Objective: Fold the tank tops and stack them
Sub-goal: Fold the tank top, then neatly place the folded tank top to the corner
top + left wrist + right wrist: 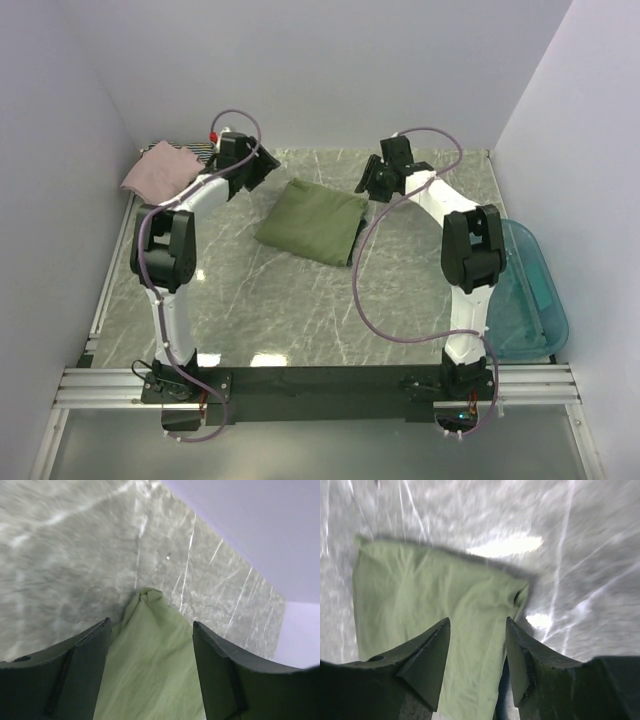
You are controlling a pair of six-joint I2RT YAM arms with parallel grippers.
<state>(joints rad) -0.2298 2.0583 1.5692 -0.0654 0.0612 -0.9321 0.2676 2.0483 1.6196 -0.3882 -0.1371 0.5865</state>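
Note:
The olive-green tank top lies folded into a rough rectangle in the middle of the table; it also shows in the left wrist view and the right wrist view. A pale pink tank top lies folded at the back left, on top of a black-and-white striped one whose edge shows. My left gripper hovers open and empty by the green top's back left corner. My right gripper hovers open and empty by its back right corner. Navy trim peeks from under the green fold.
A translucent teal plastic tub sits off the table's right edge beside the right arm. Grey walls close in the left, back and right. The marbled table has bare surface in front of the green top.

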